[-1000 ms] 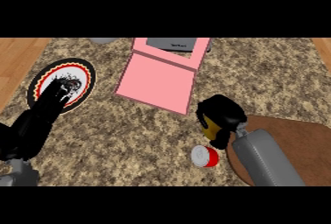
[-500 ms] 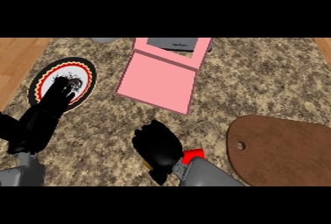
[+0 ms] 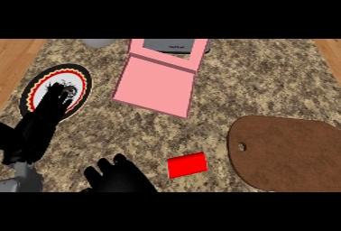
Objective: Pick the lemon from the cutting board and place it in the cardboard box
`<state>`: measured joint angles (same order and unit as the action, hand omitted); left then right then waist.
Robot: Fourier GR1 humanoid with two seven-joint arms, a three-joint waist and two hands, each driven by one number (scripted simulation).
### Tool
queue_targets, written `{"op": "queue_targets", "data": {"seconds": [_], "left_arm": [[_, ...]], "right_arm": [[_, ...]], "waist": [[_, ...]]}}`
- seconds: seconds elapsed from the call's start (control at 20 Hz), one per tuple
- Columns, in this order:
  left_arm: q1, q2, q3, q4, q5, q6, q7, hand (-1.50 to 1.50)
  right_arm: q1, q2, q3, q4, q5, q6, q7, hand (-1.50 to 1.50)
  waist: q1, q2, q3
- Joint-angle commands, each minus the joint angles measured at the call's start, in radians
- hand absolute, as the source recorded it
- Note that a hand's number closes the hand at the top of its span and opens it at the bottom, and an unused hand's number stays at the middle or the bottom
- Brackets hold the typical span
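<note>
One pink box (image 3: pixel 158 83) lies open ahead of the right hand (image 3: pixel 121 177). I cannot tell what is inside. One brown cutting board (image 3: pixel 286 153) and one red can (image 3: pixel 186 164) sit to the right of that hand, whose fingers are curled around the lemon. The left hand (image 3: pixel 41 126) lies flat and open over one plate (image 3: pixel 80 76).

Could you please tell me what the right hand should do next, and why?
Probably lift toward the box: the right hand sits low beside the red cylinder, and the board shows no lemon, as the hand holds it.
</note>
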<state>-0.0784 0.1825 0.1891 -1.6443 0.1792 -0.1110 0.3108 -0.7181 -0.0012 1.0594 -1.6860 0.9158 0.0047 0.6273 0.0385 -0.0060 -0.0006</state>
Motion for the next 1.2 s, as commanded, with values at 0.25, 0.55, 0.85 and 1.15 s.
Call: {"op": "queue_targets", "data": {"seconds": [0.25,0.55,0.85,1.15], "left_arm": [[0.019,0.009,0.02,-0.005,0.003,-0.001,-0.008,0.0],[0.065,0.02,0.04,-0.059,0.038,-0.027,0.002,0.0],[0.021,0.001,0.017,-0.02,-0.008,0.001,-0.022,0.0],[-0.021,0.02,0.048,0.033,0.006,0.001,-0.018,0.0]], "right_arm": [[-0.22,0.001,-0.14,-0.191,0.004,-0.028,0.332,1.5],[-0.303,0.001,-0.291,-0.123,-0.024,0.004,0.338,1.5],[-0.322,0.001,-0.354,0.04,-0.022,0.011,0.225,1.5],[-0.274,-0.017,-0.455,0.185,-0.018,-0.118,-0.018,1.5]], "waist": [[-0.022,0.0,-0.001],[-0.025,0.004,0.0],[-0.031,0.006,0.0],[-0.032,0.009,0.0]]}}
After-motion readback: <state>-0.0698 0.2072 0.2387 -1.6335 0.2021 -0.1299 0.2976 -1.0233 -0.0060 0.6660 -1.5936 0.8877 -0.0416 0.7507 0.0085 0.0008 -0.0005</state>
